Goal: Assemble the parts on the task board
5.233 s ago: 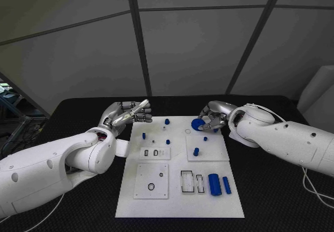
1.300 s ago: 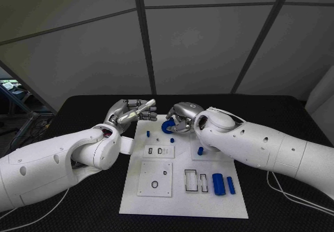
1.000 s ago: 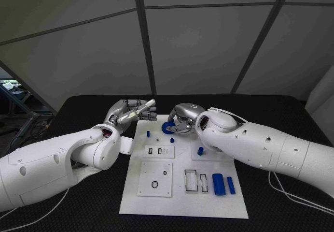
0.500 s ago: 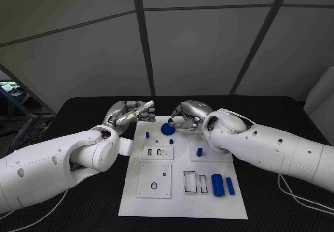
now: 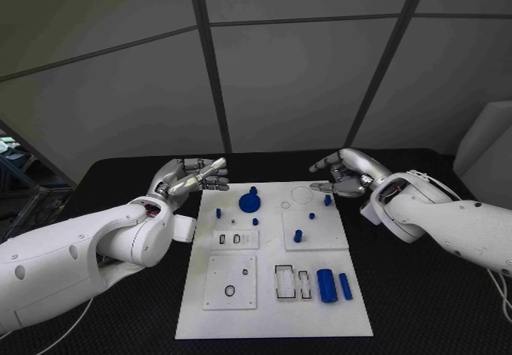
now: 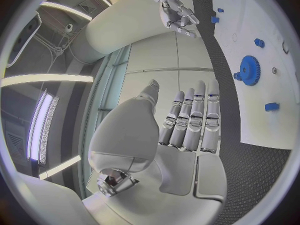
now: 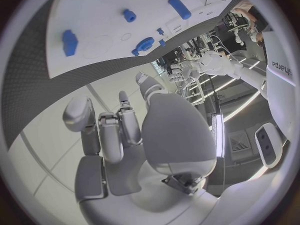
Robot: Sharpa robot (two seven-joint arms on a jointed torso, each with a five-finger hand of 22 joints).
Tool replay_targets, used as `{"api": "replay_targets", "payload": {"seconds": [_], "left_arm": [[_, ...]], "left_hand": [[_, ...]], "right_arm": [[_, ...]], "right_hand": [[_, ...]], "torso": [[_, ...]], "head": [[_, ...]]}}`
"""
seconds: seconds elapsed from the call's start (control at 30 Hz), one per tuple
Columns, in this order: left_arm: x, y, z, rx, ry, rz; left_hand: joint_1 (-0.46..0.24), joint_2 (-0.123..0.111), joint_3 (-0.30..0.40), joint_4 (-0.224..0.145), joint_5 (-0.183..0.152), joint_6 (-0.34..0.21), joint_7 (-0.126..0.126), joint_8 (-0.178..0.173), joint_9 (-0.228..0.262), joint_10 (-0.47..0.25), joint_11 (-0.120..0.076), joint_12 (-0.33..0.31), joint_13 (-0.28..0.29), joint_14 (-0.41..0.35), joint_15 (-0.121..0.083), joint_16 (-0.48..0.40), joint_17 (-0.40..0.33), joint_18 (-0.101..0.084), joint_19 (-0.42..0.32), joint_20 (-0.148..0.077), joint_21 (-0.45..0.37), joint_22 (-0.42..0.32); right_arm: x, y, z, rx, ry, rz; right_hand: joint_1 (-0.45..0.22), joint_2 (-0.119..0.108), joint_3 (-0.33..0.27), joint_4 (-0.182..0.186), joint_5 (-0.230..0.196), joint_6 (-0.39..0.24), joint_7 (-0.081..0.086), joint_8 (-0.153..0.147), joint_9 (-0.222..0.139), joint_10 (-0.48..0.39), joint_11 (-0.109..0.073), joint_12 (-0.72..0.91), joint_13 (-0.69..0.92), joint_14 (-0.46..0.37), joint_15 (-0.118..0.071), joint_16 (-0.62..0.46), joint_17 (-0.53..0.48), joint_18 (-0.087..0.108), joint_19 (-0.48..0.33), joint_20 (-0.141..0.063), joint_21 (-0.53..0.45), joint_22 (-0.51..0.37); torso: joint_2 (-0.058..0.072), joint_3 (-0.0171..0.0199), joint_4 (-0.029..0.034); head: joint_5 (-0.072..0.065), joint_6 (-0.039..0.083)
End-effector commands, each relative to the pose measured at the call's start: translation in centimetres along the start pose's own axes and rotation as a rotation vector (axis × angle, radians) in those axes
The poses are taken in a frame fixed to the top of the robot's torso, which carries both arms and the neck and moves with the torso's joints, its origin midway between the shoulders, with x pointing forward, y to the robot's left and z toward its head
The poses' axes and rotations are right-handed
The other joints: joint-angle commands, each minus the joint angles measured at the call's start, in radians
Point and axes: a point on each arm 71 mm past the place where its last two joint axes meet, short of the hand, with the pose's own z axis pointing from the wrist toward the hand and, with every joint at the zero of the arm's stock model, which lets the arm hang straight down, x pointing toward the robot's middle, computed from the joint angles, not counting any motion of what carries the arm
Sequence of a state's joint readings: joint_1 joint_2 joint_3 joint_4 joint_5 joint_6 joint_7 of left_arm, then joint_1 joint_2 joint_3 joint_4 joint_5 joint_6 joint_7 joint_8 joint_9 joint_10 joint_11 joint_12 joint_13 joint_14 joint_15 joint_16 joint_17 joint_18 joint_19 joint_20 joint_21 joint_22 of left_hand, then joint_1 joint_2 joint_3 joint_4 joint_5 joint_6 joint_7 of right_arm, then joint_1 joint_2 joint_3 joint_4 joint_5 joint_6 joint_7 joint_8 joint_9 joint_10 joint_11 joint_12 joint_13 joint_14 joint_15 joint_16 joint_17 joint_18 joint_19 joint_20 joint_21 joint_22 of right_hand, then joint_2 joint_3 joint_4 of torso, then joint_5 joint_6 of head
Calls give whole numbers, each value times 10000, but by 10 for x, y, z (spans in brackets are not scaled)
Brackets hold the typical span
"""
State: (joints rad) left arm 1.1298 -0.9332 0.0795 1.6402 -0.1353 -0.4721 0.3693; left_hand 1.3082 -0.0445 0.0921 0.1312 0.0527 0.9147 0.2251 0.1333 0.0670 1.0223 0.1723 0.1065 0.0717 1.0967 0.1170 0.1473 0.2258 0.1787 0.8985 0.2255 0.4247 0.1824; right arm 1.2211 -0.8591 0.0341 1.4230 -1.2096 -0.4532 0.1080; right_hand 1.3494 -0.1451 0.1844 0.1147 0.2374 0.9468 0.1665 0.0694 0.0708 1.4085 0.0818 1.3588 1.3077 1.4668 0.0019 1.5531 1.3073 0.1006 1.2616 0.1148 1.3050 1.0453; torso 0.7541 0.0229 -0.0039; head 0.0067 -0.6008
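The round blue toothed gear (image 5: 248, 200) now sits on the white rectangular task board (image 5: 272, 318), near its far edge and left of centre, with neither hand touching it. The silver right hand (image 5: 343, 174) hangs above the board's far right corner, fingers loosely curled and apart, holding nothing. The silver left hand (image 5: 194, 175) hovers just off the board's far left corner, fingers straight and close together, empty too.

The main risk, by judgement, is the gear itself: whether it is fully seated on its post cannot be told from here, and if it is only perched, a brushing finger could tip it off. The small blue pegs (image 5: 219, 213) standing close by crowd that area, so a wide reach may knock one. The 2 blue cylinders (image 5: 326, 284) lying near the board's near right are round and could roll when pinched.
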Motion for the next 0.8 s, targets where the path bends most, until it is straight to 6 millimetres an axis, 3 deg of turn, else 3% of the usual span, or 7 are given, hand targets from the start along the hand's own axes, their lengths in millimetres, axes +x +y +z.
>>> {"api": "replay_targets", "payload": {"seconds": [0.03,0.13,0.27,0.4,0.53,0.67,0.8], "left_arm": [[1,-1,1,92,89,41],[2,-1,1,85,113,26],[4,1,2,43,133,9],[5,1,2,16,145,-3],[6,2,2,5,148,-8],[6,2,3,-15,138,-5],[6,3,3,-18,146,-10]], "left_hand": [[54,86,-31,-5,-7,-35,23,-46,-5,-12,11,-30,-1,40,50,-58,15,21,-52,19,31,15],[54,87,-32,-5,-7,-35,23,-47,-5,-12,11,-31,-1,40,50,-59,16,21,-52,19,31,16],[55,90,-34,-5,-7,-34,23,-47,-5,-11,11,-31,0,41,50,-60,17,21,-53,19,32,16],[55,90,-34,-5,-7,-34,23,-47,-5,-11,11,-31,0,41,50,-60,17,21,-53,19,32,16],[55,90,-34,-5,-7,-34,23,-47,-5,-11,11,-31,0,41,50,-60,17,21,-53,19,32,16],[63,97,-35,-9,-7,-33,24,-48,-4,-9,11,-32,0,43,49,-63,21,21,-54,19,33,16],[63,97,-35,-9,-7,-33,24,-48,-4,-9,11,-32,0,43,49,-63,21,21,-54,19,33,16]], "right_arm": [[-4,-7,-5,-28,305,873],[-9,-18,-8,173,423,565],[-9,-27,-9,315,607,254],[-6,-33,-10,478,788,88],[-3,-40,-8,712,874,-58],[-1,-45,-5,919,950,-135],[4,-48,-4,1097,1214,-223]], "right_hand": [[126,29,-90,-103,-196,-226,7,-76,-31,-166,-9,-149,221,908,60,-38,2103,48,-98,15,-65,-67],[167,37,-134,-130,-225,-262,6,-71,-32,-184,-12,-175,196,913,59,-30,2124,48,-91,15,-65,-62],[208,45,-166,-156,-210,-251,11,-53,-24,-190,-11,-186,186,911,59,-35,2114,51,-99,15,-77,-81],[246,77,-203,-173,-145,-240,18,-40,-17,-198,-6,-199,176,914,62,-31,2125,53,-104,16,-86,-93],[263,114,-251,-177,-55,-225,21,-29,-10,-207,-2,-214,162,916,65,-28,2135,53,-103,19,-91,-97],[267,143,-282,-174,7,-228,24,-30,-8,-202,0,-209,168,920,67,-23,2147,54,-103,20,-94,-100],[275,163,-304,-177,41,-198,26,-13,0,-201,0,-209,169,923,69,-19,2159,51,-91,21,-87,-84]], "torso": [[-26,57,-83],[-19,79,-61],[-11,56,-43],[-3,54,-23],[-26,13,-26],[-12,20,-47],[-22,3,-33]], "head": [[-92,62],[-196,65],[-265,41],[-274,48],[-249,4],[-206,-60],[-230,-104]]}}
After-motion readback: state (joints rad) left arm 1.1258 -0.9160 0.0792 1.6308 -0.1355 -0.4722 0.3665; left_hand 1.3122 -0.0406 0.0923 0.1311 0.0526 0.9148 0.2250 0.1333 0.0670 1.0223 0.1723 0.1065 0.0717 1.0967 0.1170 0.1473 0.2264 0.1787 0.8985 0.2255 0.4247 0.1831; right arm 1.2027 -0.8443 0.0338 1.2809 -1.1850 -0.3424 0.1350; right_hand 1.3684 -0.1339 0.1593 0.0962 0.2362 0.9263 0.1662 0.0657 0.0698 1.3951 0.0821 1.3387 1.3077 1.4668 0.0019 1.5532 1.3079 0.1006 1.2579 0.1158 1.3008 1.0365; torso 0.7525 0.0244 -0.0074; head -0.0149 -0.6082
